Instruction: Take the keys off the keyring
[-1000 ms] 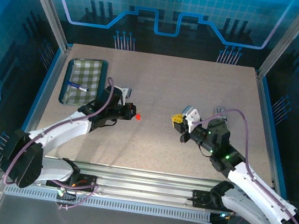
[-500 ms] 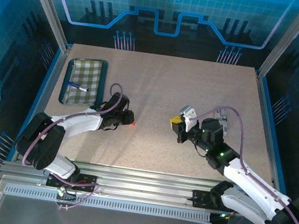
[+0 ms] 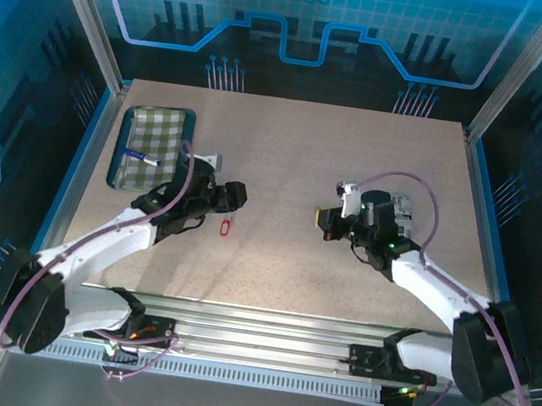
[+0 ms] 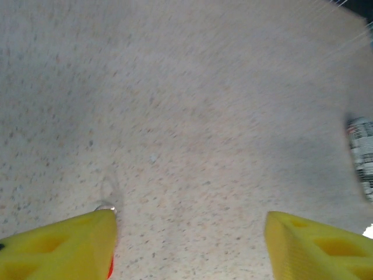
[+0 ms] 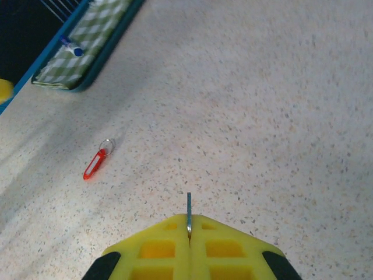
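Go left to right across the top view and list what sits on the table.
Tray → keyring → right gripper, shut on a key.

Key point(image 5: 189, 211) largely hidden in right hand point(image 5: 189, 228)

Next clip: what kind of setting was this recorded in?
Most likely a purpose-built robot test cell rather than a home or shop floor: a speckled beige tabletop fenced by aluminium frame posts, blue backdrop panels printed with circuit-style graphics, and slotted aluminium rails along the near edge.
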